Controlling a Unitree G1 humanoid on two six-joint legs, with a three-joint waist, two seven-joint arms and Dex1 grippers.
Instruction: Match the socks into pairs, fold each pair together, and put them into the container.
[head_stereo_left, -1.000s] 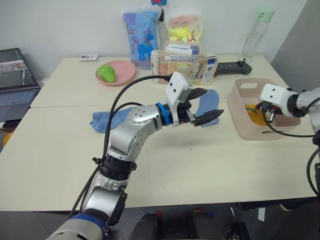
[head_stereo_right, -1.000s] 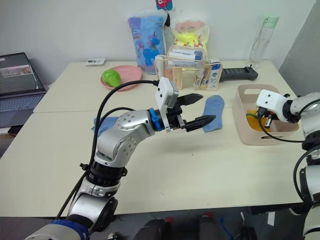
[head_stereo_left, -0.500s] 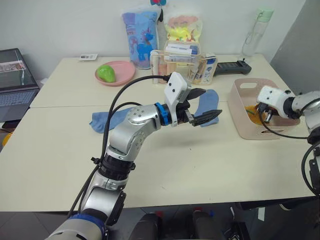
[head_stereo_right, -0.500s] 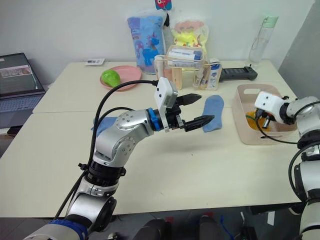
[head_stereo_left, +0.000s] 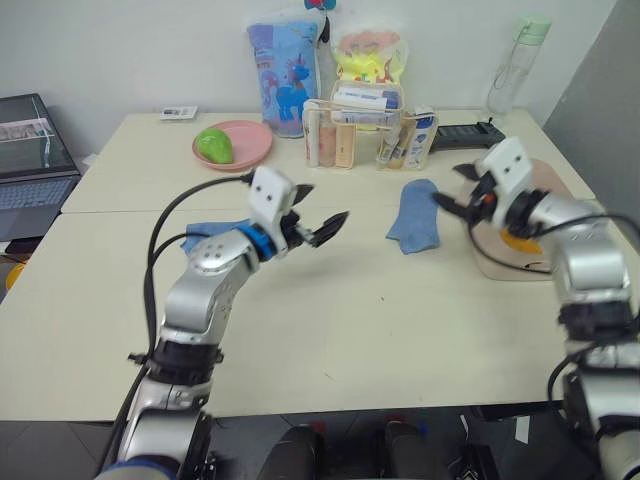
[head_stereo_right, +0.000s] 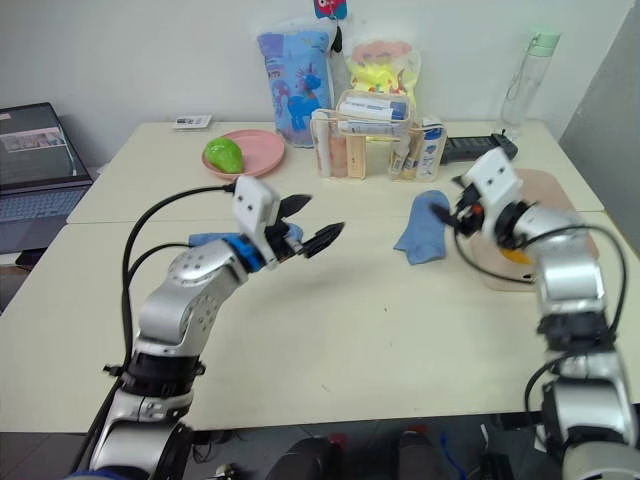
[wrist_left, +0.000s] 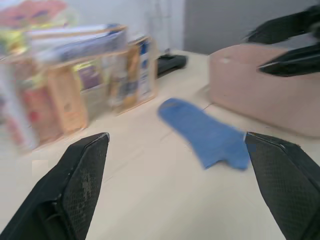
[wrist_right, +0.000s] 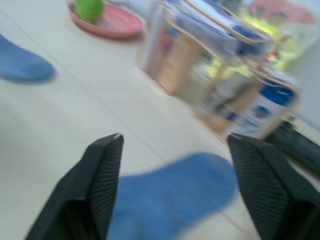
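Fingers spread and empty on both grippers, right gripper (head_stereo_left: 455, 198) beside the light blue sock (head_stereo_left: 413, 215); shallow pinch may drag it off the table (head_stereo_left: 400, 330).

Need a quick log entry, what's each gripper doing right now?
Left gripper: open, holding nothing.
Right gripper: open, holding nothing, beside the light blue sock.

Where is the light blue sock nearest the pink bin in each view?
Left eye view: sock right of centre, left of the bin.
Right eye view: sock, same spot.
Left wrist view: sock at centre, before the bin.
Right wrist view: sock at the lower middle.
Shared landmark: the organizer box behind it.
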